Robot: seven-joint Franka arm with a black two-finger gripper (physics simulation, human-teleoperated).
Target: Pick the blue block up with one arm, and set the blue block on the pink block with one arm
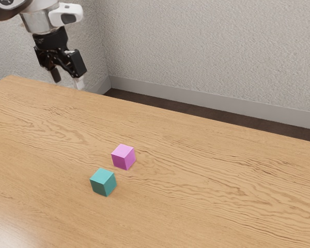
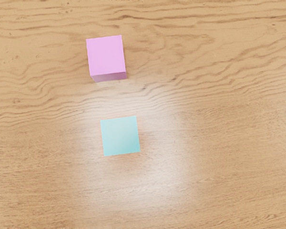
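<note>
Blue block (image 1: 103,182) near pink block (image 1: 123,156), on table (image 1: 222,170); gripper (image 1: 67,79) aloft, fingers spread

Wood-grain table (image 1: 222,175) up close; beyond its far edge a strip of dark floor (image 1: 222,115), a pale baseboard (image 1: 222,103), and a rough off-white wall (image 1: 206,46) behind.

Even, bright light; pale glare rings the blue block (image 2: 120,136).

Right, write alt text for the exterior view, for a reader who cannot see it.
A blue block and a pink block sit close but apart on a wooden table, the blue one nearer the camera. The black gripper hangs open and empty at the view's upper left, away from both.
</note>
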